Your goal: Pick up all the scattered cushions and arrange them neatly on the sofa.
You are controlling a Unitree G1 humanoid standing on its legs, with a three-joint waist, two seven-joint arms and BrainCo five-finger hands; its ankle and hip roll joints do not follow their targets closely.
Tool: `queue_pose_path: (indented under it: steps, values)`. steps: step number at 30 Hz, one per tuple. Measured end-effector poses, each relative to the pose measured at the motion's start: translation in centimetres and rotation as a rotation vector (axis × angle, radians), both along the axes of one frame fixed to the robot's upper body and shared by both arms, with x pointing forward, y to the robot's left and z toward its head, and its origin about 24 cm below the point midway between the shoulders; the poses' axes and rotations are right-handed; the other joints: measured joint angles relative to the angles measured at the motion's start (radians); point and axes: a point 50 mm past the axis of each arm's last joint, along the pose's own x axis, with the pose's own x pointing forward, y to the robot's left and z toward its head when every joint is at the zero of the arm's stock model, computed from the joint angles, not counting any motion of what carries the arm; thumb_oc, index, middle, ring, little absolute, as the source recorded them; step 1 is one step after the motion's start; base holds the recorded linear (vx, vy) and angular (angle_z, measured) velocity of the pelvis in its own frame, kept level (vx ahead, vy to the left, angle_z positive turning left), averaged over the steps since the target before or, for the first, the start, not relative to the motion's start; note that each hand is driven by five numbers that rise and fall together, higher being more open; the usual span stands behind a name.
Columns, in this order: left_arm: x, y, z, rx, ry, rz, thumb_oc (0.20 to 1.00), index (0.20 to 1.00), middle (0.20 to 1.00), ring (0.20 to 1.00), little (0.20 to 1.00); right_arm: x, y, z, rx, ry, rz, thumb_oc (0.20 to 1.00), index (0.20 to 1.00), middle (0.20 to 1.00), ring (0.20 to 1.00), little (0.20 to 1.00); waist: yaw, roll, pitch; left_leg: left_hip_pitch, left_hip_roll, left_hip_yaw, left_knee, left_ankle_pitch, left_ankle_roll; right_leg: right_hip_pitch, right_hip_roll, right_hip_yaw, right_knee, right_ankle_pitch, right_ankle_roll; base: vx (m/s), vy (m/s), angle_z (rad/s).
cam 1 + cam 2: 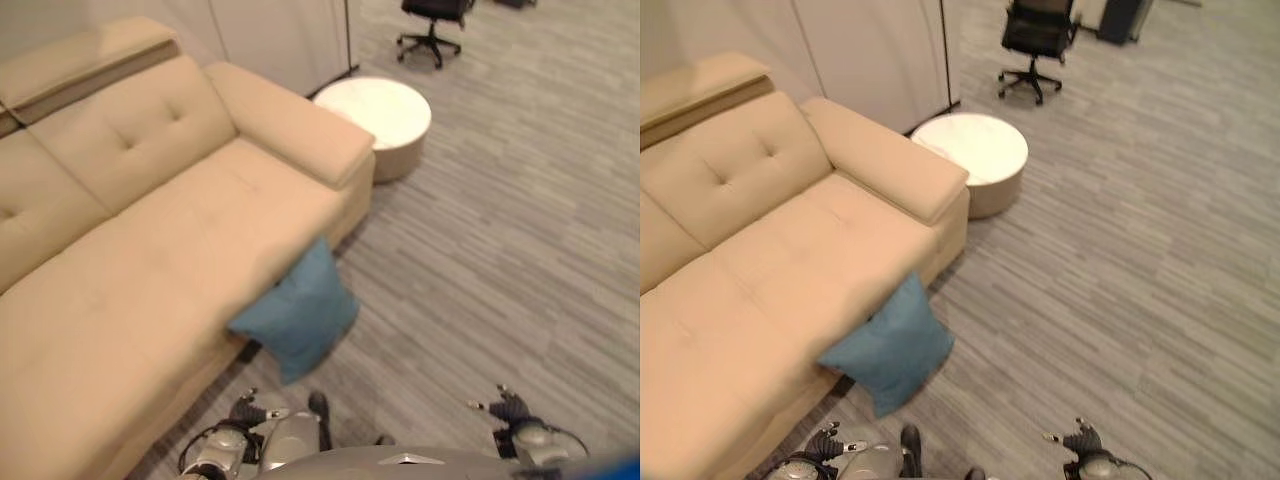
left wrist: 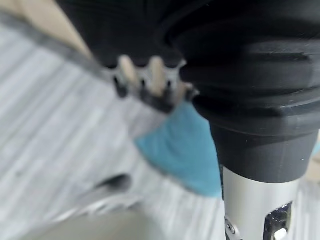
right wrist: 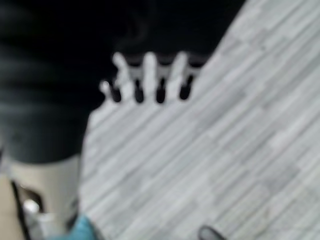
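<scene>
A blue cushion leans on the floor against the front edge of the beige sofa, its upper corner resting against the seat's front near the armrest end. The sofa seat itself has nothing on it. My left hand hangs low in front of me, just short of the cushion's lower corner and not touching it; in my left wrist view its fingers reach out loosely, holding nothing, with the cushion beyond them. My right hand hangs well off to the other side over bare floor, its fingers spread and relaxed, gripping nothing. Past the sofa's armrest stands a round white table, and farther back a black office chair.
</scene>
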Motion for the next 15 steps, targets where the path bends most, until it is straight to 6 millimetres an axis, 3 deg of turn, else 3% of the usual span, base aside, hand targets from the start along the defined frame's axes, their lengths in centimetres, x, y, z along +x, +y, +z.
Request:
queue_pose_path:
  steps: [1, 3, 4, 7, 8, 10, 11, 12, 15]
  values:
    - [0.5, -0.2, 0.1, -0.007, -0.008, -0.01, 1.0, 1.0, 1.0, 1.0, 1.0, 0.5, 0.1, 0.2, 0.002, -0.018, 0.004, 1.0, 1.0, 1.0, 1.0, 1.0, -0.009, 0.012, 0.014, 0.019, -0.001, -0.023, -0.023, 0.023, 0.008, -0.079, -0.045, 0.002, 0.178, -0.018, 0.026, 0.04, -0.003, 0.57]
    - [0.8, 0.0, 0.2, 0.001, -0.017, -0.019, 1.0, 1.0, 1.0, 1.0, 1.0, 0.5, 0.3, 0.1, 0.011, -0.02, 0.006, 1.0, 1.0, 1.0, 1.0, 1.0, -0.01, 0.011, 0.013, 0.025, -0.021, -0.059, -0.039, 0.025, 0.005, -0.164, -0.085, 0.04, 0.3, -0.04, 0.073, 0.09, -0.04, 0.78]
    - [1.1, 0.4, 0.4, 0.016, -0.022, -0.028, 1.0, 1.0, 1.0, 1.0, 1.0, 1.1, 0.7, 0.2, 0.021, -0.037, 0.014, 1.0, 1.0, 1.0, 1.0, 1.0, -0.012, 0.008, 0.016, 0.031, -0.046, -0.109, -0.055, 0.025, 0.004, -0.232, -0.098, 0.125, 0.346, -0.04, 0.086, 0.17, -0.154, 1.05]
    - [1.6, 0.4, 0.6, 0.02, -0.035, -0.03, 1.0, 1.0, 1.0, 1.0, 1.0, 2.5, 0.9, 0.8, 0.027, -0.098, 0.032, 1.0, 1.0, 1.0, 1.0, 1.0, -0.018, 0.033, 0.028, 0.055, -0.064, -0.231, -0.081, 0.025, -0.004, -0.267, -0.013, 0.341, 0.142, -0.025, 0.062, 0.15, -0.174, 1.23]
    - [2.0, 0.4, 0.7, 0.02, -0.044, -0.032, 1.0, 1.0, 1.0, 1.0, 1.0, 2.8, 0.9, 1.0, 0.028, -0.114, 0.035, 1.0, 1.0, 1.0, 1.0, 1.0, -0.025, 0.032, 0.033, 0.053, -0.068, -0.252, -0.083, 0.028, -0.002, -0.272, 0.009, 0.401, 0.058, 0.005, 0.061, 0.1, -0.137, 1.22]
    - [1.3, 0.1, 0.4, 0.012, -0.026, -0.029, 1.0, 1.0, 1.0, 1.0, 1.0, 3.6, 1.3, 1.2, 0.036, -0.135, 0.042, 1.0, 1.0, 1.0, 1.0, 1.0, -0.009, 0.041, 0.042, 0.068, -0.083, -0.308, -0.088, 0.018, -0.017, -0.321, 0.022, 0.441, -0.004, 0.085, 0.047, 0.18, -0.284, 1.09]
    - [0.4, 0.3, 0.2, 0.018, -0.004, -0.027, 1.0, 1.0, 1.0, 1.0, 1.0, 3.7, 1.4, 1.2, 0.04, -0.134, 0.041, 1.0, 1.0, 1.0, 1.0, 1.0, -0.035, 0.046, 0.045, 0.1, -0.09, -0.368, -0.104, 0.014, -0.018, -0.295, 0.009, 0.424, -0.079, 0.174, 0.041, 0.16, -0.304, 1.19]
    - [-0.4, 0.4, 0.0, 0.019, 0.014, -0.019, 1.0, 1.0, 1.0, 1.0, 1.0, 3.7, 1.6, 1.1, 0.045, -0.129, 0.041, 1.0, 1.0, 1.0, 1.0, 1.0, -0.03, 0.044, 0.043, 0.116, -0.087, -0.386, -0.114, 0.008, -0.027, -0.27, 0.001, 0.385, -0.097, 0.228, 0.021, 0.11, -0.264, 1.17]
    - [-0.5, -0.2, -0.2, 0.001, 0.009, -0.014, 1.0, 1.0, 1.0, 1.0, 1.0, 3.9, 1.0, 1.3, 0.027, -0.135, 0.045, 1.0, 1.0, 1.0, 1.0, 1.0, -0.036, 0.053, 0.038, 0.097, -0.052, -0.412, -0.067, -0.023, -0.09, -0.183, 0.019, 0.287, -0.225, 0.283, -0.049, 0.03, -0.058, 0.66]
